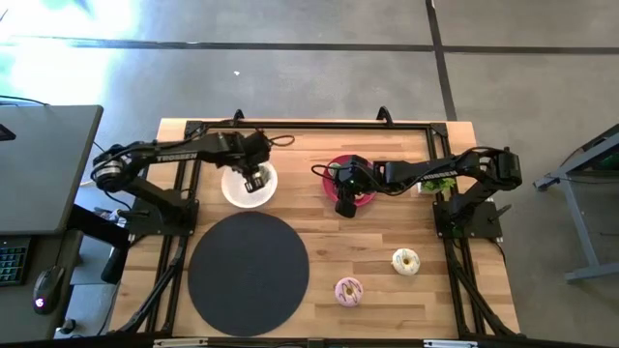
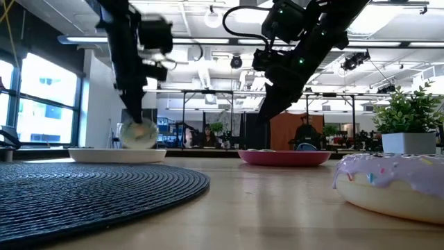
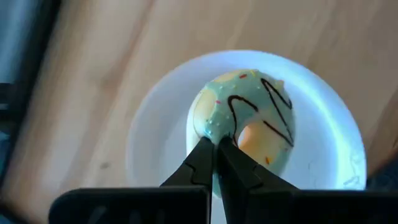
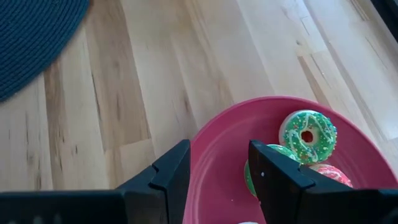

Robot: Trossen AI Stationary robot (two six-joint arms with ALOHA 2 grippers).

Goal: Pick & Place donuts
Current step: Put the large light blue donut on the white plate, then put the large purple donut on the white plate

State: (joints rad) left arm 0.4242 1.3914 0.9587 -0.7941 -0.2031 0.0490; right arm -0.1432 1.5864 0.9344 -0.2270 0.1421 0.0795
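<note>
Nearby, round mat (image 1: 248,273) (dark) beside white plate (image 1: 235,190).

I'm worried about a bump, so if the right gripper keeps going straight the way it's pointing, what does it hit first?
Most likely the red plate: the open right gripper hangs just above its rim. A green sprinkled donut lies right beside one finger and could be grazed too. Depth is hard to judge.

Pink-iced donut (image 2: 395,186) cut off by edge, background people (image 2: 207,136) blurred
</note>
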